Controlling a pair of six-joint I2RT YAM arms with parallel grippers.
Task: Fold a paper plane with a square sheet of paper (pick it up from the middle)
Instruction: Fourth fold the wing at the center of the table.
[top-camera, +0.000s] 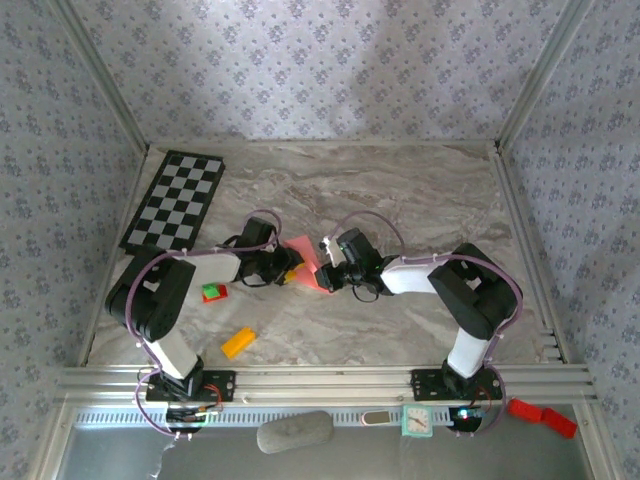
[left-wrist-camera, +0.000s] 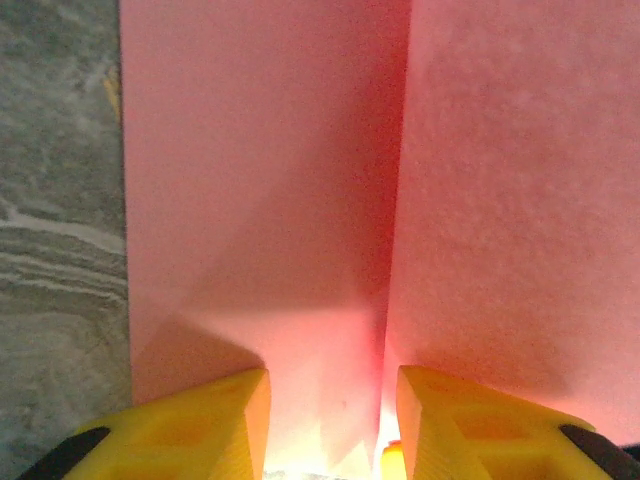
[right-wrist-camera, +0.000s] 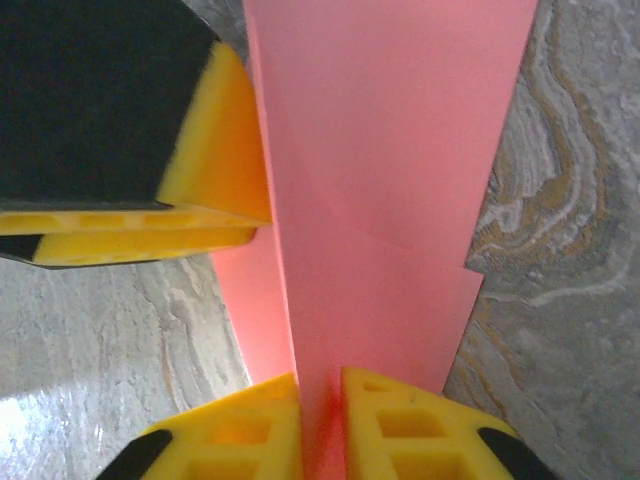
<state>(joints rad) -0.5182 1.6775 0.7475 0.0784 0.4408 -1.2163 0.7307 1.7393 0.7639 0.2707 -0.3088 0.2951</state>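
The paper (top-camera: 305, 262) is at the middle of the table (top-camera: 430, 200), creased, one flap standing upright. The right gripper (right-wrist-camera: 320, 385) is slightly open around that flap's edge, its arm stretched low from the near right corner. Facing it, the left gripper (left-wrist-camera: 333, 385) straddles the fold, fingers (left-wrist-camera: 210, 420) spread apart, arm bent low from the near left.

Paper mid-table, between both grippers
Creased salmon-pink paper sheet (top-camera: 305, 262) sits between left gripper (top-camera: 289, 272) and right gripper (top-camera: 328, 275); black-and-white chequered board (top-camera: 175, 200) far left, small red-and-green block (top-camera: 214, 292) and orange block (top-camera: 238, 342) near left
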